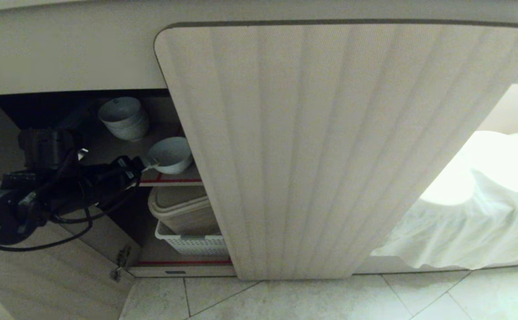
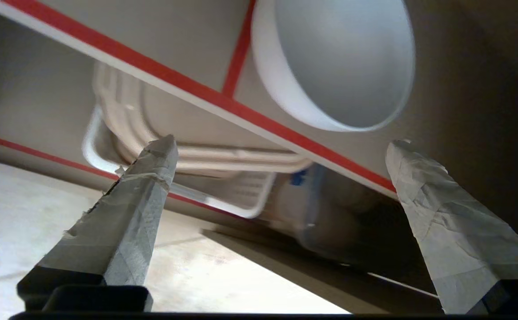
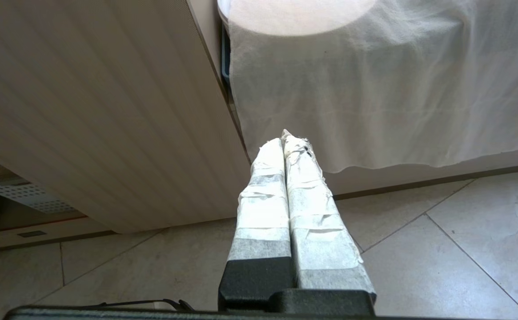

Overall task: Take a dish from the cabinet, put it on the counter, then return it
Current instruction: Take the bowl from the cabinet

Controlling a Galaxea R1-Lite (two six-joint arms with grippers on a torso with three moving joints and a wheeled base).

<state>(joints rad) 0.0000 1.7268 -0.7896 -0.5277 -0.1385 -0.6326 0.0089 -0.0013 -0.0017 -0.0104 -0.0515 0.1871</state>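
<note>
Small plain white round ceramic bowl sits upright on the upper red-edged inner shelf of the low beige cabinet, close to the shelf's front edge, just beside the ribbed door. In the left wrist view the same bowl shows its empty hollow, resting on the shelf surface behind the red edge strip. Left gripper at the shelf front, just beside the bowl's near rim; whether a fingertip touches the rim cannot be told. Its tape-wrapped fingers are spread wide apart, nothing between them, bowl not held. Farther back on the same shelf, a stack of greyish-white bowls, apart from the task bowl. Below the shelf, a beige lidded plastic container resting in a white perforated plastic basket on the cabinet floor, which also has a red-edged front. Vertically ribbed beige cabinet door fills the middle of the head view. To its right, a white crumpled cloth hangs down. Pale tiled floor below. Right gripper parked low over the floor tiles, taped fingers pressed together, holding nothing, pointing toward the cloth's lower edge.
</note>
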